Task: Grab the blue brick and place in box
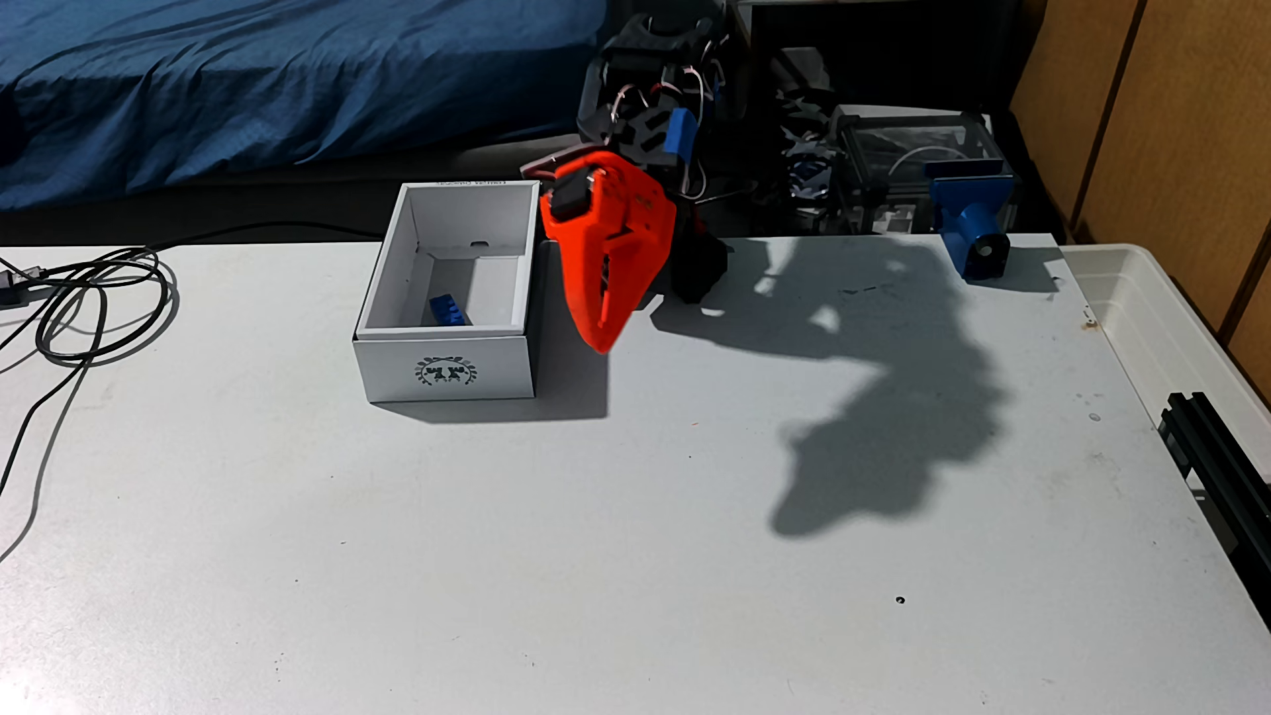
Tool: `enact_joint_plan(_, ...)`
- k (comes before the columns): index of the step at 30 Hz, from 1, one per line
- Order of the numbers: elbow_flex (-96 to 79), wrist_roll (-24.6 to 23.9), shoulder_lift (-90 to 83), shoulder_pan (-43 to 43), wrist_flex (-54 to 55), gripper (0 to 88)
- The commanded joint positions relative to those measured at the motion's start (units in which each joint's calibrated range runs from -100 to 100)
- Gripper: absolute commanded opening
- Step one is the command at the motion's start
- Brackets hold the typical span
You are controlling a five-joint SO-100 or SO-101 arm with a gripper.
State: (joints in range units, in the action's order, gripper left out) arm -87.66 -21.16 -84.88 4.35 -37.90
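Observation:
In the fixed view the white box (446, 368) stands left of centre on the table, its emblem side facing the camera. The blue brick (450, 311) lies on the box floor near the front wall, partly hidden by that wall. My orange gripper (604, 344) hangs just right of the box, tip pointing down at the table, outside the box's right wall. Its fingers come together to one point with nothing seen between them.
A coil of black cable (96, 302) lies at the table's left edge. A blue clamp-like part (973, 227) sits at the back right, a translucent tub (1183, 323) along the right edge, and a black rail (1217, 454) in front of it. The arm's shadow covers the table's right middle.

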Motion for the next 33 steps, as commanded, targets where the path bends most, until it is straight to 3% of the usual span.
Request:
enact_joint_plan(1,-4.44,5.98,-7.68,-2.5,0.89,0.9)
enact_joint_plan(5,-10.56,12.08,-15.12,-5.25,0.89,1.0)
enact_joint_plan(12,-11.54,13.71,-15.12,-9.93,0.03,1.4)
enact_joint_plan(17,-11.63,17.45,-14.53,-12.75,-0.32,1.1)
enact_joint_plan(33,-11.63,17.5,-15.12,-13.57,-12.81,1.5)
